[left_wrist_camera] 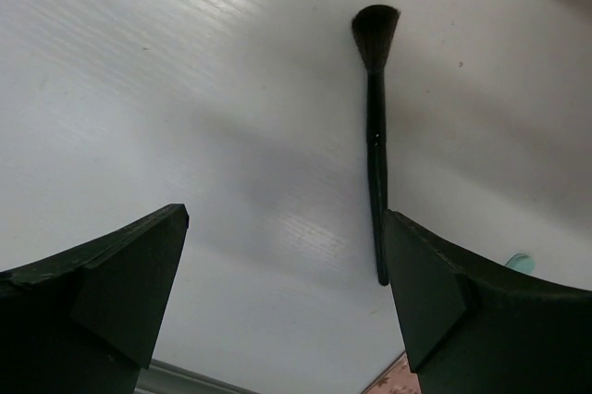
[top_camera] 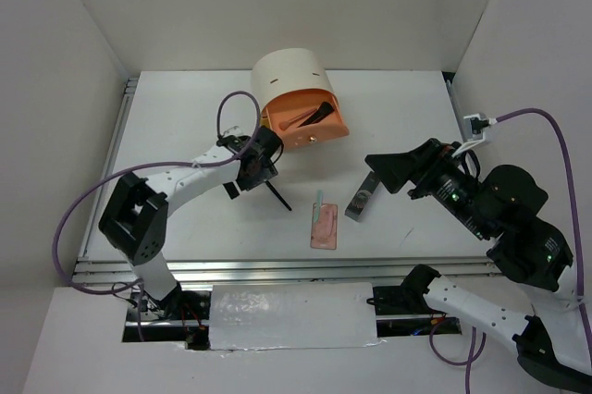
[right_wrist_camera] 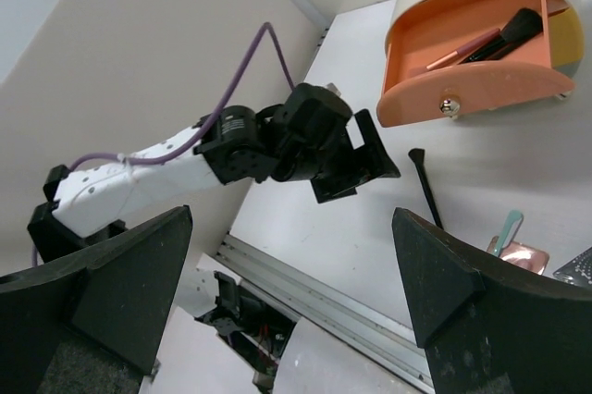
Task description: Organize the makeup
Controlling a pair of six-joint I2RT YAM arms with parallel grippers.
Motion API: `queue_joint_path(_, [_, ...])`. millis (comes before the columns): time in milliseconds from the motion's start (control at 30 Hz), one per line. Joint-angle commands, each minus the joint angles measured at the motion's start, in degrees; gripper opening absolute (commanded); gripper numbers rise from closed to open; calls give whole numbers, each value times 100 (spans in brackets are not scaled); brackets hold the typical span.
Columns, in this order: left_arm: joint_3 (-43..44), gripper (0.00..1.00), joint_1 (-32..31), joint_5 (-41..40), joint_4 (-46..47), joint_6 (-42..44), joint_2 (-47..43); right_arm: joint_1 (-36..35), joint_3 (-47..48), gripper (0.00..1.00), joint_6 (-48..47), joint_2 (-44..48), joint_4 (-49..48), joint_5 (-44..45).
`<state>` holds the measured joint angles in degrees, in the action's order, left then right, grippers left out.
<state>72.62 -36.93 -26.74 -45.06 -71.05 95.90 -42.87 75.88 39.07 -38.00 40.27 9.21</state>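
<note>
Top external view: one thin black brush (top_camera: 277,195) lies flat on the white table (top_camera: 185,135), its length running from 10 o'clock to 4 o'clock. At its 3 o'clock lie three more makeup items. The flat pink palette (top_camera: 324,226) sits nearest the front rail. The pale teal stick (top_camera: 318,202) lies at the palette's 12 o'clock edge and appears to touch it. The dark grey case (top_camera: 362,200) lies at the palette's 2 o'clock, apart from it.

The left gripper (top_camera: 262,165) is at the brush's 11 o'clock end, above it. In the left wrist view its jaws stand wide apart and hold nothing; the brush (left_wrist_camera: 375,135) is between them on the table, nearer the right-hand finger (left_wrist_camera: 444,292).

The right gripper (top_camera: 387,172) is at the grey case's 2 o'clock, clear of it. In the right wrist view its jaws are likewise spread wide and empty.

The cream drum-shaped box (top_camera: 294,80) stands at 12 o'clock on the table, tilted. Its orange drawer (top_camera: 319,135) is open and holds further brushes (right_wrist_camera: 499,35), one with a pink handle (right_wrist_camera: 460,50).
</note>
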Motion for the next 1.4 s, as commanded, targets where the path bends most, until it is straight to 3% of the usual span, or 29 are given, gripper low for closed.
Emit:
queue_joint_path(0, [314,99,-16,55,14,-384,403,7,217,97,-145,90,-160,-69])
queue_joint_path(533, [385,96,1,108,559,-805,1203,7,287,97,-303,328,148,46])
queue_joint_path(967, [657,86,45,20,111,-1104,1678,7,235,97,-339,337,78,63])
queue_joint_path(1033, [587,74,45,20,94,-1122,1652,7,243,97,-339,337,60,63])
queue_joint_path(1233, [289,59,107,-68,-12,-1210,1397,7,252,97,-365,319,33,89])
queue_joint_path(1267, [236,54,168,-51,-12,-1201,1310,7,252,97,-356,319,7,81])
queue_joint_path(1300, [165,41,194,-59,-12,-1192,1257,16,244,97,-347,311,-2,72])
queue_joint_path(1367, [-72,33,247,-103,32,-1157,1012,7,243,97,-330,319,-19,54])
